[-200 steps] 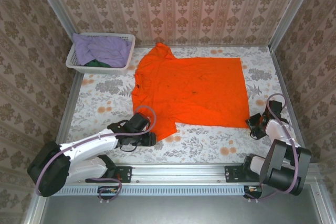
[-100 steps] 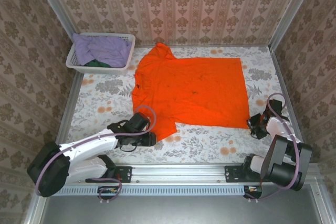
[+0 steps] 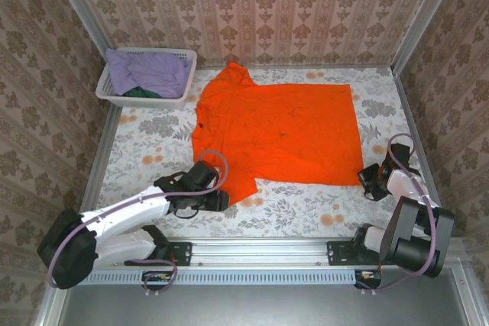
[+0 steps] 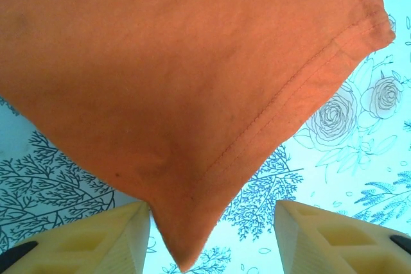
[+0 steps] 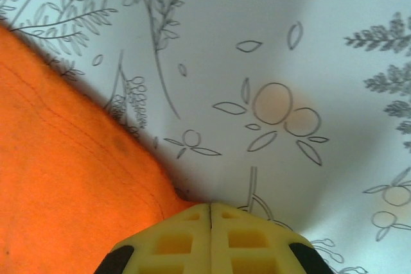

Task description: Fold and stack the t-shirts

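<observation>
The bright orange t-shirt (image 3: 279, 131) lies spread flat on the floral table, collar to the left. Its near sleeve tip (image 4: 176, 248) points down between the fingers of my left gripper (image 4: 212, 216), which stands open around it at the shirt's near-left (image 3: 220, 200). My right gripper (image 5: 210, 208) is shut at the shirt's near-right hem corner (image 3: 361, 181), and the orange cloth (image 5: 70, 178) runs in under its fingertips. A lavender t-shirt (image 3: 149, 70) and a dark green one (image 3: 137, 92) lie in the basket.
The white lattice basket (image 3: 114, 98) stands at the far left corner, against the wall. Patterned walls close in the table on three sides. Bare floral tabletop (image 3: 306, 208) shows along the near edge between the two arms.
My left gripper has stayed about where it was at the sleeve tip. The right gripper has barely shifted at the hem corner. The shirt lies as before.
</observation>
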